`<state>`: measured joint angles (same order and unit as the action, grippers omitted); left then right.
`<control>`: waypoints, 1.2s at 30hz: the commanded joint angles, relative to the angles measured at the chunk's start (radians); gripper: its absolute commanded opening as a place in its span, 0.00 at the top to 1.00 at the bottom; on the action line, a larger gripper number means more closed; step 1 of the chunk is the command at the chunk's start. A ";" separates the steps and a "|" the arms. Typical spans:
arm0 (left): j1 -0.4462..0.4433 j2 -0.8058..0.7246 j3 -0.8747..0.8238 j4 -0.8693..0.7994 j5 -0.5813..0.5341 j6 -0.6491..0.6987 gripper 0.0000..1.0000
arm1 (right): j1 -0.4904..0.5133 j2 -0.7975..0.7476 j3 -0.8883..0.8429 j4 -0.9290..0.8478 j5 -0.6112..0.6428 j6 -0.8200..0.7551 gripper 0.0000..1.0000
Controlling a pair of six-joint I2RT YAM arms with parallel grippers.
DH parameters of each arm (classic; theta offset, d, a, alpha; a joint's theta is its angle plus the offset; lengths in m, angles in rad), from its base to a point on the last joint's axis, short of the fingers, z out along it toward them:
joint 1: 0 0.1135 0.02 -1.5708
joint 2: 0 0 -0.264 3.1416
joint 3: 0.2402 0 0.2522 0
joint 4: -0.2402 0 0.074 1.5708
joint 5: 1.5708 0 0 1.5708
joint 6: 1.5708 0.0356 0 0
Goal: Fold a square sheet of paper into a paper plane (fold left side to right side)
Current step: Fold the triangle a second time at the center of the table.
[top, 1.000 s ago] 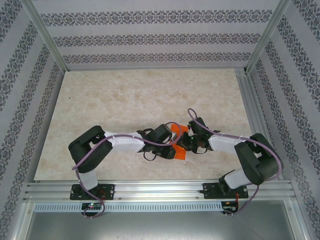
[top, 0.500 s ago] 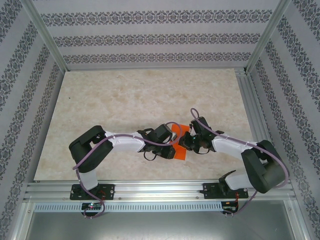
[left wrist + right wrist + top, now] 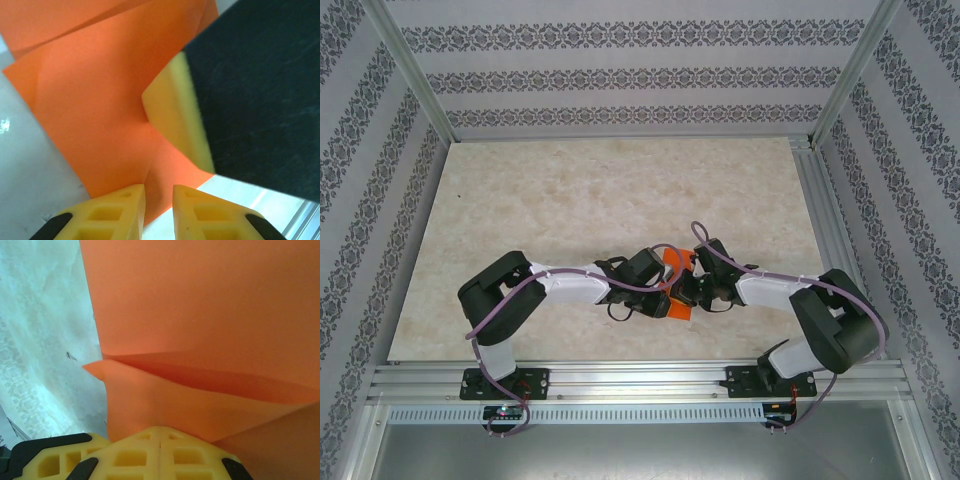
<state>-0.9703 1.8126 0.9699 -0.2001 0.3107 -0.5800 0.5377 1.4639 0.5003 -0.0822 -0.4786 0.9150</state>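
**At mid-tabletop, paper under both arms**

Near the front edge, the two arms reach inward and meet tip to tip over the orange paper. It lies on the tabletop, and bits of it show just beyond and just short of the wrists.

The left end effector is slightly released, with its yellow fingers a narrow gap apart. The paper's near corner runs down into that gap. The view is too close to tell whether either finger touches it.

The right end effector is clenched, its fingers meeting along a seam. A raised fold of paper comes right up to its tips, with a sharp crease running across just beyond them. From the left wrist, its yellow pad appears to press down on the paper where two creases meet. Nothing shows paper caught between its fingers.

The sheet is no longer flat: a folded-over layer shows along the top of the left wrist view.
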 commanded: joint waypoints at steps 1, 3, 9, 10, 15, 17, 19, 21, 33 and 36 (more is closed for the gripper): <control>-0.007 0.015 -0.011 -0.030 -0.038 0.024 0.76 | 0.016 0.028 0.012 0.021 -0.014 0.001 0.96; -0.007 0.014 -0.012 -0.033 -0.040 0.022 0.76 | 0.011 0.026 0.027 -0.060 0.041 -0.038 0.96; -0.007 0.013 -0.022 -0.030 -0.041 0.022 0.76 | -0.036 0.013 0.035 -0.143 0.127 -0.126 0.95; -0.007 0.013 -0.023 -0.030 -0.039 0.021 0.76 | -0.042 0.021 0.039 -0.149 0.131 -0.141 0.95; -0.007 0.011 -0.045 -0.014 -0.048 0.014 0.76 | -0.087 0.017 0.046 -0.189 0.164 -0.199 0.95; -0.007 0.014 -0.054 -0.007 -0.050 0.014 0.76 | -0.103 0.002 0.047 -0.192 0.160 -0.212 0.94; -0.007 0.019 -0.059 -0.004 -0.052 0.013 0.76 | -0.113 -0.008 0.049 -0.200 0.155 -0.226 0.94; -0.007 0.022 -0.063 0.001 -0.056 0.010 0.77 | -0.117 -0.014 0.052 -0.211 0.151 -0.240 0.94; 0.013 -0.043 -0.121 -0.022 -0.071 0.001 0.77 | -0.142 -0.002 0.027 -0.230 0.153 -0.259 0.94; 0.021 -0.066 -0.143 -0.040 -0.080 -0.001 0.76 | -0.143 0.003 0.026 -0.232 0.153 -0.256 0.94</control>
<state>-0.9627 1.7599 0.8719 -0.1047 0.2703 -0.5812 0.4221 1.4528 0.5476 -0.2474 -0.4450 0.6804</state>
